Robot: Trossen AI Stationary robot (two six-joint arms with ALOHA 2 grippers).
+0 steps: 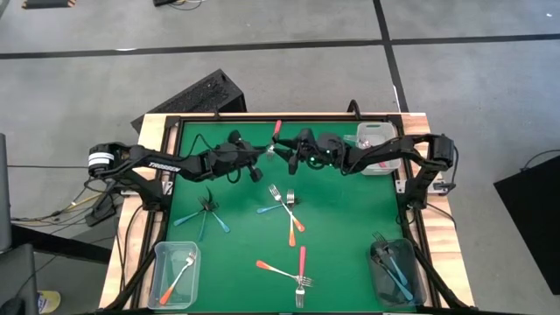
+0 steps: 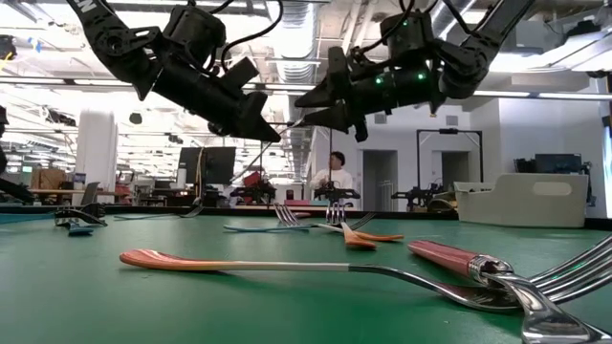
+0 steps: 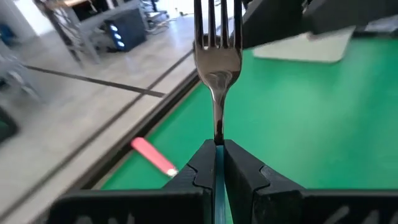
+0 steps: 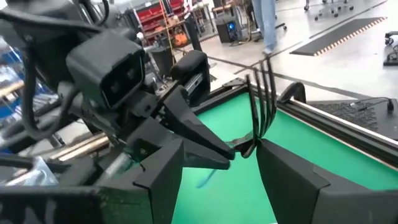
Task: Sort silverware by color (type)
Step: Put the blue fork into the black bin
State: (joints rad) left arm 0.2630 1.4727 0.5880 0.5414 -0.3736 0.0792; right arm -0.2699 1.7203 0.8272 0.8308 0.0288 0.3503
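My left gripper is shut on a fork above the far middle of the green table. The fork has silver tines, and a light blue strip of handle shows between the fingers. My right gripper faces it from the table's right, open, with a finger on either side of the fork's tines. In the high view my left gripper and my right gripper meet tip to tip. Other forks lie flat on the table: blue ones, a crossed orange and blue group, a pink one. My left gripper pinches the fork's handle between its two fingers, right where the metal neck comes out above the fingertips. The fingers come nearly level from the table's left and cross the fork at a steep angle. The fork is lifted clear, tines pointing away toward my right gripper.
A clear bin at the near left holds an orange fork. A bin at the near right holds blue forks, and a third bin stands at the far right. A pink fork lies at the far edge.
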